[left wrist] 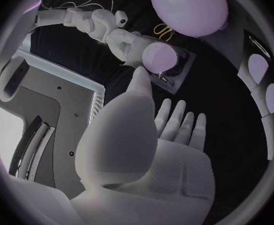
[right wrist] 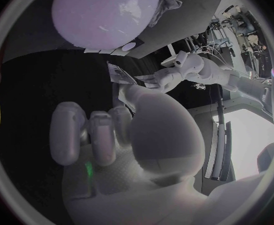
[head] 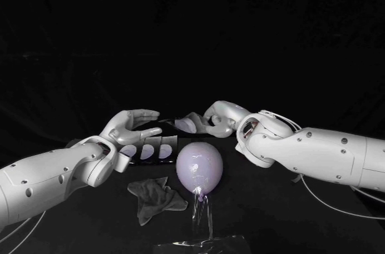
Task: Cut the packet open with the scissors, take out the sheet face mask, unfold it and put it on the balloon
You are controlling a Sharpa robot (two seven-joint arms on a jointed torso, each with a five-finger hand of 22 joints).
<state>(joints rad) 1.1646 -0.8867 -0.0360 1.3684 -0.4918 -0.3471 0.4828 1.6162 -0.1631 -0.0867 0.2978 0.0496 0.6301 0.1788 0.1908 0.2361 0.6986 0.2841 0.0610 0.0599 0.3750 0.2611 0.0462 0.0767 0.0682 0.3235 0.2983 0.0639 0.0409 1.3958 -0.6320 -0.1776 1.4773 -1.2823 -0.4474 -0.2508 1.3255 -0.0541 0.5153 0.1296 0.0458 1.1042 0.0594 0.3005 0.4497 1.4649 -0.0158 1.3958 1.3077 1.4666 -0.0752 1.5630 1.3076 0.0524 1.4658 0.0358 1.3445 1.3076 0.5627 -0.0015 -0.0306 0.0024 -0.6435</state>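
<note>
Packet (left wrist: 179, 67) just past the spread left hand (left wrist: 152, 145) — light, slick, floppy, so pinch an edge — curled right hand (right wrist: 106, 135), hold unclear.

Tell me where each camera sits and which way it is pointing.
Head view: on the robot's head, looking down at the table; left hand and right hand reach in beyond the balloon.
Left wrist view: behind the left hand, facing across to the right hand and balloon; its own palm and fingers show.
Right wrist view: behind the right hand, facing the left hand and balloon; its own curled fingers show.
Shared: all show the balloon.
</note>
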